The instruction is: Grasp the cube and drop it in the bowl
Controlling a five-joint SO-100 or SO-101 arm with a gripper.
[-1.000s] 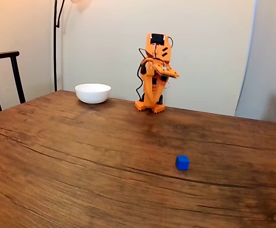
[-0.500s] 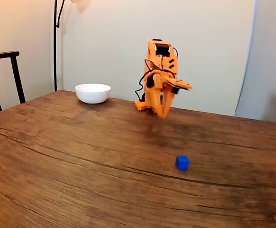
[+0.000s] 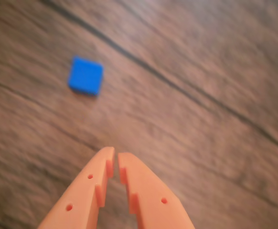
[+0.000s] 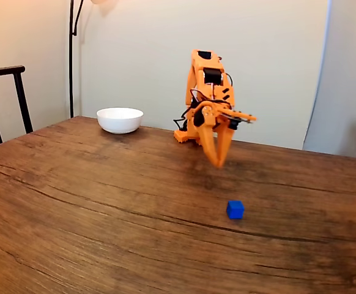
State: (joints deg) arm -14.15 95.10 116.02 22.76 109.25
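Observation:
The tiny blue cube [image 4: 235,209] lies on the wooden table [image 4: 104,202], right of centre in the fixed view. My orange gripper [image 4: 218,163] hangs in the air beyond it, pointing down, well above the tabletop. In the wrist view the cube [image 3: 85,76] sits at upper left, ahead and to the left of the gripper [image 3: 114,155], whose fingers are nearly together with nothing between them. The white bowl [image 4: 120,120] stands at the back left of the table, left of the arm's base.
A dark chair [image 4: 7,98] stands off the table's left end and a lamp pole [image 4: 71,58] rises behind the bowl. A pale wall runs behind the table's far edge.
The arm has unfolded forward and lowered, bringing the gripper from near its base out toward the cube. Cube and bowl have not moved.

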